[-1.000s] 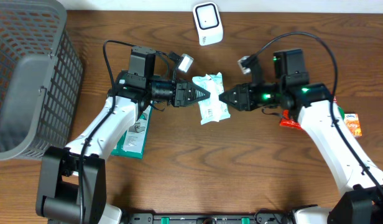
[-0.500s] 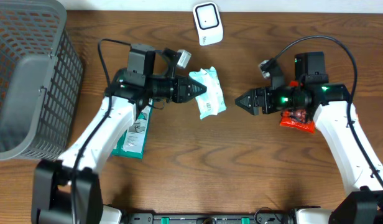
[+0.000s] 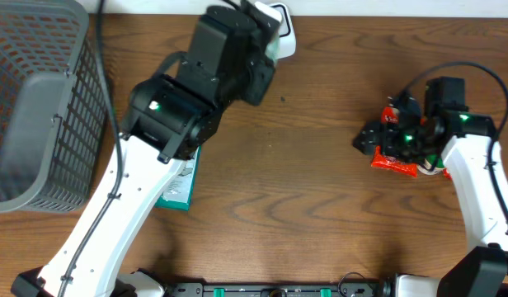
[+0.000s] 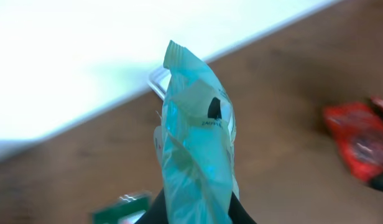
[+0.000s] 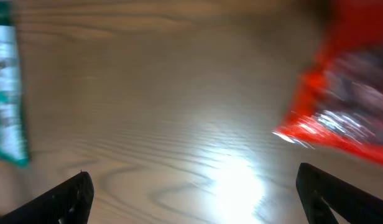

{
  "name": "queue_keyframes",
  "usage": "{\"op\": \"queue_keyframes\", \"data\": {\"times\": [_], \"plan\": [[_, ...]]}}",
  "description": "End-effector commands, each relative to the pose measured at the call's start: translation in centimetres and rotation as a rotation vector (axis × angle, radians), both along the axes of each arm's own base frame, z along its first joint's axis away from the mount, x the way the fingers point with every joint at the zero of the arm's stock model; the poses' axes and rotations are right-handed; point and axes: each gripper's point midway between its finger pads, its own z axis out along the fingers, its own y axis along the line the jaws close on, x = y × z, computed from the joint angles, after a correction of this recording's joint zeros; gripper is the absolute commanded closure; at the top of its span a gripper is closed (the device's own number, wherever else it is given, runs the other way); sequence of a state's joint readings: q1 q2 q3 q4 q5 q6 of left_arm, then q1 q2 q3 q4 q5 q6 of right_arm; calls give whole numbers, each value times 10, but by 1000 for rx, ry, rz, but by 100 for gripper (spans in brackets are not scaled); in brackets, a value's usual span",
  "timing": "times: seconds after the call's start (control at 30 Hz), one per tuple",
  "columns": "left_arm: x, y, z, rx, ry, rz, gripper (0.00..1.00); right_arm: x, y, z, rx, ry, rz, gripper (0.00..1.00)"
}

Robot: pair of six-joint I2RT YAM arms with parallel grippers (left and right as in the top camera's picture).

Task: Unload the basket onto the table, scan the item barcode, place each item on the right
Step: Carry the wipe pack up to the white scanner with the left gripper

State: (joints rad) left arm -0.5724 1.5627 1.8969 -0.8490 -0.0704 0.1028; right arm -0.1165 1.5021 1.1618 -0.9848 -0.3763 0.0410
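The item is a pale teal plastic packet (image 4: 198,143), pinched at its lower end by my left gripper (image 4: 194,214), which is shut on it and holds it upright in the air. In the overhead view the raised left arm (image 3: 200,82) hides the packet and covers part of the white barcode scanner (image 3: 280,25) at the table's back edge. My right gripper (image 3: 365,139) is at the right of the table, wide open and empty (image 5: 201,199), just left of a red packet (image 3: 394,161).
A grey mesh basket (image 3: 39,107) stands at the far left. A green and white box (image 3: 176,186) lies on the wood beneath the left arm. The red packet (image 5: 347,106) lies close to the right gripper's far side.
The right gripper let go of the teal packet, opened wide and drew back to the right. The left arm lifted the packet up and toward the scanner at the back.
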Motion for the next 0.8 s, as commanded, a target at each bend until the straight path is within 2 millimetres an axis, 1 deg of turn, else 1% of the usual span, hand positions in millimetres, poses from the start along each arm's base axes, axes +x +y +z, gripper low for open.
{"op": "queue_keyframes", "data": {"times": [0.0,0.1,0.13,0.23,0.4,0.57,0.67,0.77], "plan": [[21,28,13,180,-127,109,93,-5,-33,0,-104,16,-83,1],[35,30,7,252,-152,125,93,-7,-35,0,-103,22,-89,1],[45,29,0,301,-161,129,93,-6,-35,0,-104,20,-90,1],[62,23,-14,375,-173,113,93,-6,-35,0,-104,19,-89,1],[90,4,-36,483,-209,39,93,-6,-35,0,-104,19,-89,1],[126,-19,-48,567,-311,-20,93,-6,-35,0,-104,19,-89,1],[147,-31,-64,648,-360,-67,93,-6,-35,0,-104,19,-89,1],[166,-44,-88,751,-400,-127,93,-6,-35,0,-104,19,-89,1]]}}
